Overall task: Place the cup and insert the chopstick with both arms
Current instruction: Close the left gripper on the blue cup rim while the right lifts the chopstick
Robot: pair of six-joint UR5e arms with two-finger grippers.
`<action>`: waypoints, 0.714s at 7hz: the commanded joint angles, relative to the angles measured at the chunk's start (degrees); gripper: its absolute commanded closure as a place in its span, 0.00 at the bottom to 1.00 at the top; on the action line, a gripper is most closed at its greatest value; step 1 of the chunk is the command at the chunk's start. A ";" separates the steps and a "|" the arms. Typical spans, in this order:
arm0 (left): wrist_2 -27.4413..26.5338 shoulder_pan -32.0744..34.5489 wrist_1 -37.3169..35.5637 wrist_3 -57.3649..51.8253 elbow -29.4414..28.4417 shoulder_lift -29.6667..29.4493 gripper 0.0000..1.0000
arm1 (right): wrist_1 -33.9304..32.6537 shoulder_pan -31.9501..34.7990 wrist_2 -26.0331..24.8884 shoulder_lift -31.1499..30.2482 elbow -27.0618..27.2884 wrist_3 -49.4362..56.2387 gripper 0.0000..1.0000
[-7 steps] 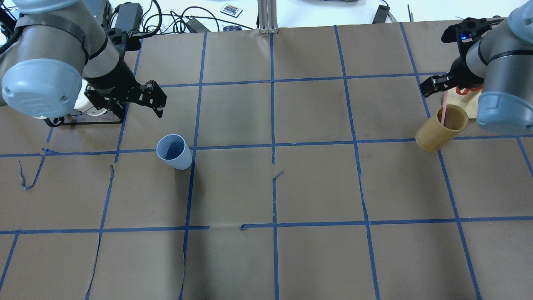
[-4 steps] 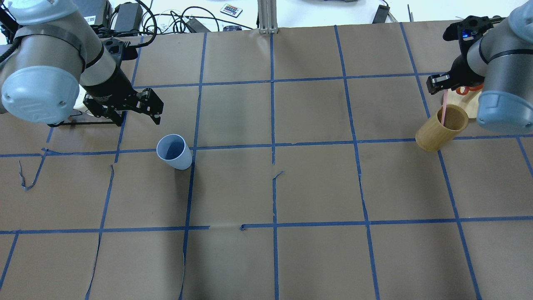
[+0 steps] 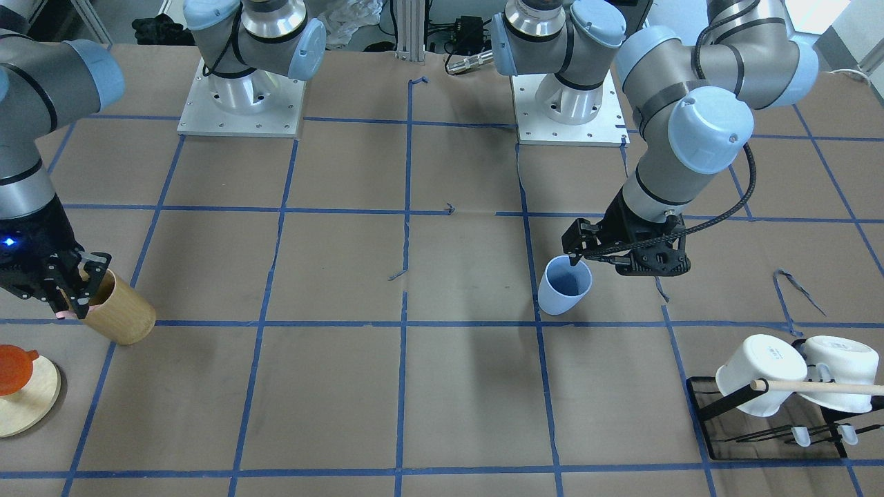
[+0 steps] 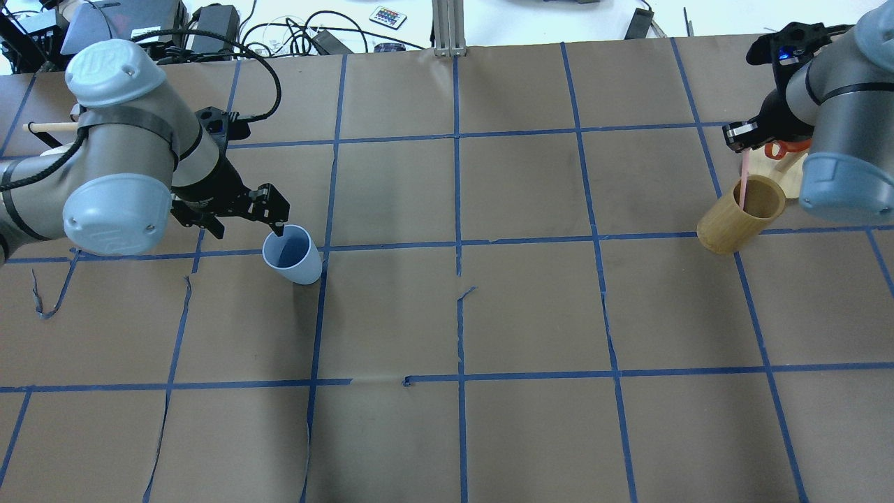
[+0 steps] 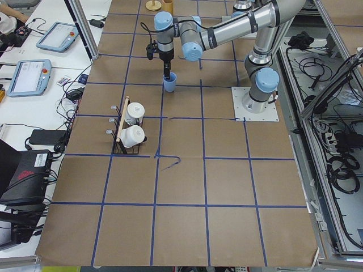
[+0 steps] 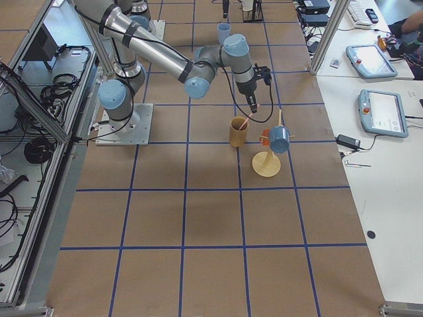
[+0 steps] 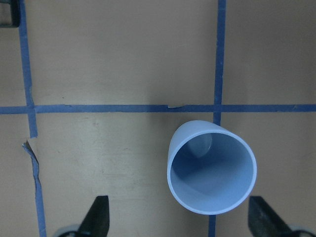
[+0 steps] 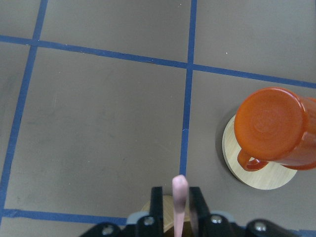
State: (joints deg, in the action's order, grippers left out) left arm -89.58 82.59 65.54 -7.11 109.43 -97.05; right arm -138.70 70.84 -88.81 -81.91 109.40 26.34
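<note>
The blue cup (image 4: pixel 292 255) stands mouth-up on the table's left side. The left gripper (image 3: pixel 625 261) hangs over it, spread wide; whether a fingertip touches the rim, I cannot tell. Farther off to the right, the right gripper (image 8: pixel 176 207) is closing around the pink chopstick (image 4: pixel 745 178), whose lower end is lost inside the bamboo holder (image 4: pixel 740 213). Beyond that, an orange mug (image 8: pixel 274 128) is mostly hidden behind the arm in the overhead view.

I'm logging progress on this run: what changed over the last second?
The left pincer came down toward the blue cup, open. The right pincer closed most of the way around the pink chopstick. The blue cup and bamboo holder stayed put.
</note>
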 commanded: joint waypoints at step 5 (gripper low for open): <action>-0.59 -0.06 -1.38 -0.45 1.49 -4.19 0.62 | -0.08 0.00 -0.05 -0.09 -1.55 -0.06 0.85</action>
State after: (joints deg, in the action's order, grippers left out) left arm -90.17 82.53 64.08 -7.50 110.89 -100.47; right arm -138.88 70.81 -88.89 -81.99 108.55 26.27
